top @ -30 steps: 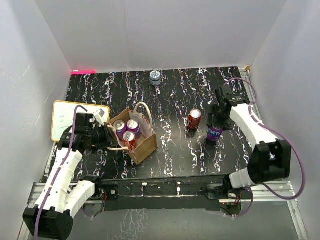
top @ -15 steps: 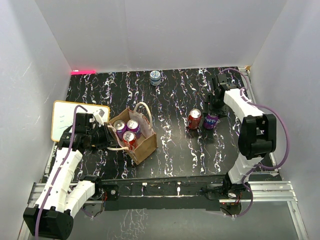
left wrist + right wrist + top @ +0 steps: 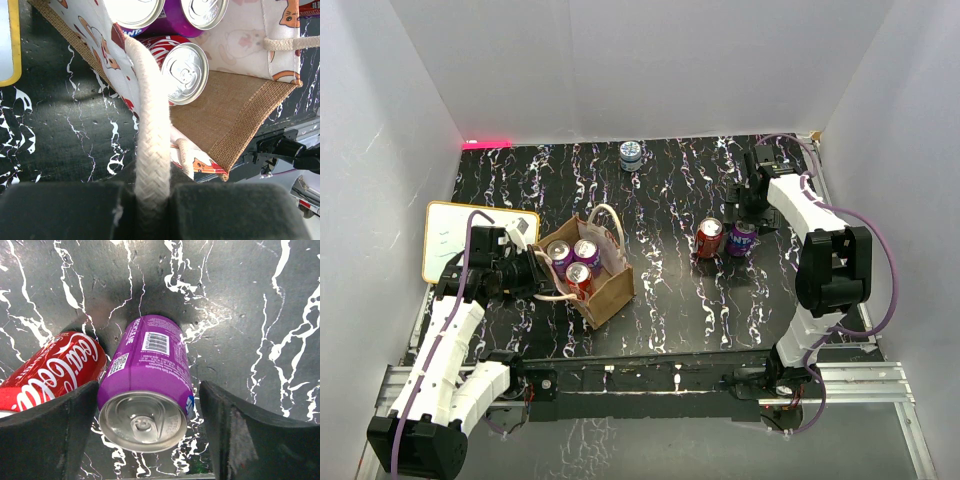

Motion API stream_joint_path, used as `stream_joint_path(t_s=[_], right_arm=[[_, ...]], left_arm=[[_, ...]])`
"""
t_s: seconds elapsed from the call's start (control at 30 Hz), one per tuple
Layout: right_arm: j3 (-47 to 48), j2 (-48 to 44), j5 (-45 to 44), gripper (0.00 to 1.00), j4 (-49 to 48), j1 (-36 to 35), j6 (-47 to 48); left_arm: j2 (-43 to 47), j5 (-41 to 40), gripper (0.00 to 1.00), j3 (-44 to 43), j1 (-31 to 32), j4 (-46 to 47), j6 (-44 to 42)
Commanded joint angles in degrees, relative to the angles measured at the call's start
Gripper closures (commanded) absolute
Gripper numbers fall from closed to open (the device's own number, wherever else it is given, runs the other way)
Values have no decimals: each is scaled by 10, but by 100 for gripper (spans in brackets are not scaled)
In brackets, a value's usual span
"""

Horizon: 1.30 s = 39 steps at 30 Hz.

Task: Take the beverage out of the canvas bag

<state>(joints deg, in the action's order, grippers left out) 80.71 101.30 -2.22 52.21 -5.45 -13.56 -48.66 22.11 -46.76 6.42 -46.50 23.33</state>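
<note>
The tan canvas bag (image 3: 612, 290) stands left of centre with two purple cans (image 3: 560, 252) and a red can (image 3: 578, 275) inside. My left gripper (image 3: 532, 270) is shut on the bag's near cream rope handle (image 3: 150, 125); in the left wrist view the gripper (image 3: 152, 192) pinches the rope. A purple can (image 3: 741, 240) stands upright on the table beside a red cola can (image 3: 709, 238). My right gripper (image 3: 748, 208) is just above and behind it. In the right wrist view the gripper (image 3: 149, 390) is open, its fingers either side of the purple can (image 3: 150, 355), with the red can (image 3: 50, 370) to the left.
A white writing board with a yellow edge (image 3: 450, 240) lies at the far left by the left arm. A small blue and white can (image 3: 631, 154) stands at the back edge. A pink strip (image 3: 485, 144) marks the back left corner.
My right gripper carried the purple can back and left to beside the red cola can; the can now stands on the table between open fingers. The left gripper and bag have not moved.
</note>
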Motion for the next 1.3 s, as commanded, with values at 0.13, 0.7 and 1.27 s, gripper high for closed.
stream_joint_path(t_s=[0.13, 0.7, 1.27], right_arm=[[82, -85, -13, 10, 32, 0, 3], [116, -178, 58, 15, -106, -482, -216], [442, 189, -248, 17, 147, -610, -438]], left_arm=[[8, 14, 100, 4, -6, -4, -5], [5, 10, 100, 5, -12, -4, -3], [17, 5, 100, 5, -15, -6, -2]])
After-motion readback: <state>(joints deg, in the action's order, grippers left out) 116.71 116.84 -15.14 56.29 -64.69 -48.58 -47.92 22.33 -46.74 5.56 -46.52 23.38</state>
